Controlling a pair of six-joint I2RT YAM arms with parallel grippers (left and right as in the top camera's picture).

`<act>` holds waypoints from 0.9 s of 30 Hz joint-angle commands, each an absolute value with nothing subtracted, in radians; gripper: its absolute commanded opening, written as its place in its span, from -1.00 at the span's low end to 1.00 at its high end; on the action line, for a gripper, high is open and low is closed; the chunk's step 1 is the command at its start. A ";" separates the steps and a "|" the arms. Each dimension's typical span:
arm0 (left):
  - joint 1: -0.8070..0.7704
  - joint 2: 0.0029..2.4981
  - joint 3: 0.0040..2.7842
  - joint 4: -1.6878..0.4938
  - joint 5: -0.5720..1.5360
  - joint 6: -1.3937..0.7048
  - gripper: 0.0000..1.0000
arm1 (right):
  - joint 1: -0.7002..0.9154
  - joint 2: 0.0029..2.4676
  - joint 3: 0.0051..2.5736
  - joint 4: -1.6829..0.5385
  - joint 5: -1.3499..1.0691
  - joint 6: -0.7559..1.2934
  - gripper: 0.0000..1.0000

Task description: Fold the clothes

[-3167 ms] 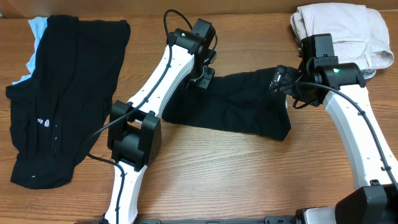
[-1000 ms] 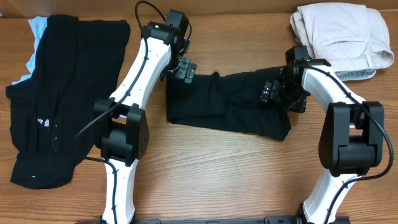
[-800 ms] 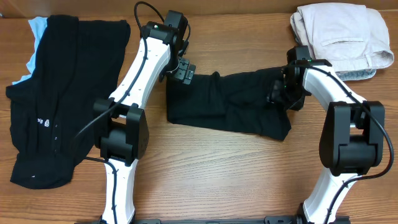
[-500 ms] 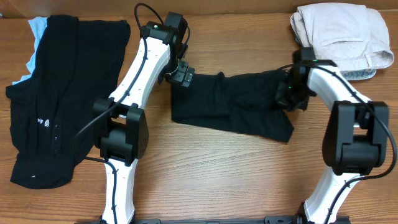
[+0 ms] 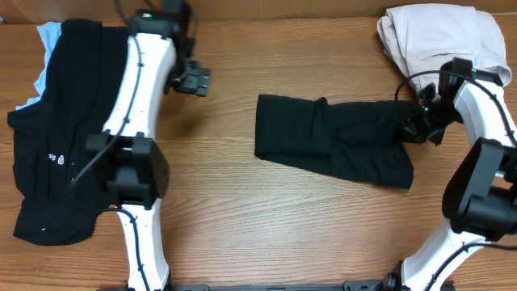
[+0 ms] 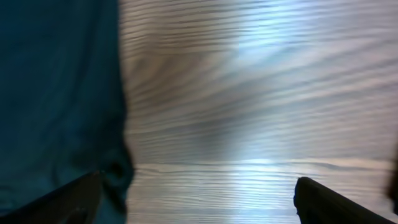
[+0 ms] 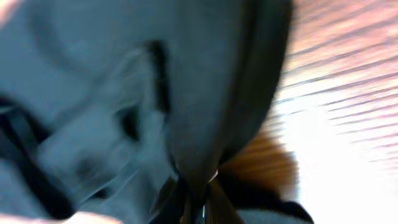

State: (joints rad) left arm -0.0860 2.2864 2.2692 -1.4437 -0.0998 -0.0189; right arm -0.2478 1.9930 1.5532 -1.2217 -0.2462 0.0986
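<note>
Of the clothes, a black garment [image 5: 331,144] lies folded into a long strip across the middle of the table. My right gripper [image 5: 409,128] is shut on its right end; in the right wrist view the dark cloth [image 7: 186,93] bunches up and runs down between the closed fingers [image 7: 217,208]. A second black garment [image 5: 69,129] lies spread flat at the far left. My left gripper [image 5: 194,79] hangs open beside that garment's right edge, over bare wood. The left wrist view shows dark cloth [image 6: 56,93] on the left and nothing between the fingertips [image 6: 336,202].
A light beige garment [image 5: 440,40] lies bunched at the back right corner, just behind my right arm. A pale blue cloth [image 5: 47,39] peeks out from under the left black garment. The wooden table [image 5: 283,226] shows between and in front of the garments.
My right gripper has shut on the folded garment's right end and dragged it to the right. My left arm let go of its left end and swung back-left toward the spread garment.
</note>
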 commanded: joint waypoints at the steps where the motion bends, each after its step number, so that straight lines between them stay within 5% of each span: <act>1: -0.020 2.281 2.292 -1.440 -0.109 -0.007 1.00 | -0.153 1.886 1.610 -1.228 -0.299 0.082 -0.92; 14: 0.061 2.282 2.291 -1.415 -0.032 -0.007 0.99 | 0.252 1.853 1.683 -1.157 -0.271 0.271 -0.92; 27: 0.052 2.284 2.222 -1.328 0.025 -0.007 0.99 | 0.458 1.855 1.683 -1.023 -0.247 0.373 -0.92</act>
State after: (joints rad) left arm 0.0589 2.2864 2.2517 -1.3380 -0.0105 -0.0189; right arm 0.4294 1.8835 1.6531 -1.0523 -0.2584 0.3374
